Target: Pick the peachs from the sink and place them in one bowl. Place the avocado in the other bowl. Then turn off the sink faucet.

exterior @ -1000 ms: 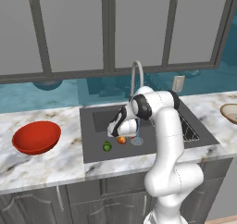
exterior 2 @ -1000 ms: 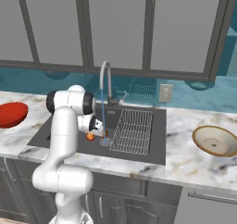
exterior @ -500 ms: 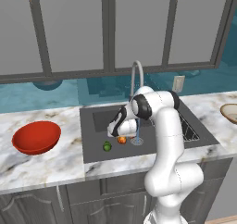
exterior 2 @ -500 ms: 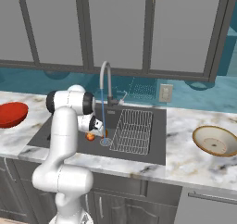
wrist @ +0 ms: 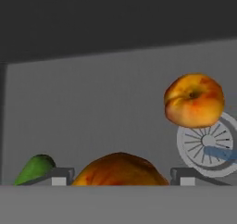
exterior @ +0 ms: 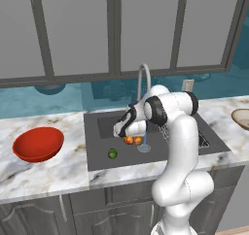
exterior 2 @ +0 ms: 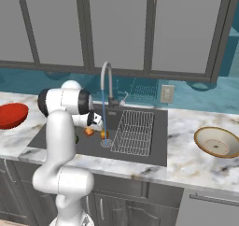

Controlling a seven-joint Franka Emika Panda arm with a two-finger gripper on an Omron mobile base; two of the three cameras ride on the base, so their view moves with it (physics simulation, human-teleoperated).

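orange-red peachs (wrist: 194, 100), green avocado (wrist: 34, 168), red bowl (exterior: 38, 144), dk grey sink (exterior: 104, 127)

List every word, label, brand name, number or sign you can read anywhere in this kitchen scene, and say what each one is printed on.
None: no readable text in any view.
The cabinet doors, the red bowl, the tan bowl, the faucet, the wall outlet and the peaches are all unmarked.
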